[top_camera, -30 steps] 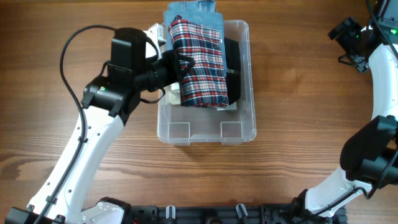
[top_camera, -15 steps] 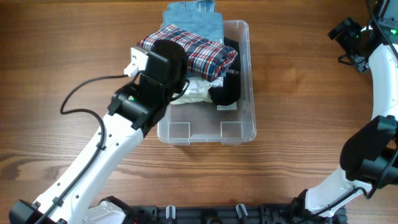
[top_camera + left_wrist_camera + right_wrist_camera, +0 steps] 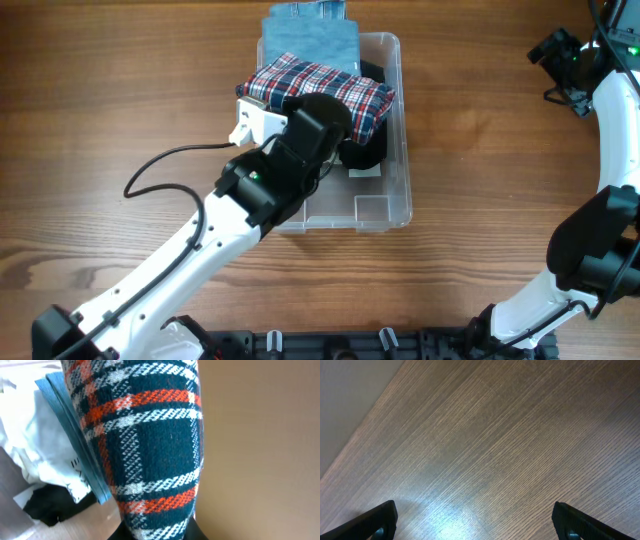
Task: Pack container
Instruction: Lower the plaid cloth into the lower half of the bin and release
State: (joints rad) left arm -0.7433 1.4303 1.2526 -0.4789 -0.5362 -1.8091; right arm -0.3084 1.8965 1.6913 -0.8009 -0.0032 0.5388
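The container, a clear plastic tub, stands near the middle of the wooden tabletop, its long sides running away from the robot's base. A folded checked cloth in red, white and dark blue is held crosswise over the tub's far half by the left pincer, above what is already inside. Beyond it a folded blue denim piece pokes out over the far rim. A black garment sits in the tub against the right wall, just under the near edge of the checked cloth. The near end of the tub shows its bare moulded base.

The left arm reaches in from the near left, and its wrist covers the tub's left side. From above its fingertips are hidden. In the left wrist view the checked cloth fills the middle of the frame and runs down into the dark left pincer at the bottom edge, which is pinching it. To the left of the cloth are the denim's blue edge, some white fabric and the black garment.

The right arm stands well apart at the far right. The right pincer is spread wide over bare wood, with one finger at each lower corner of its view.
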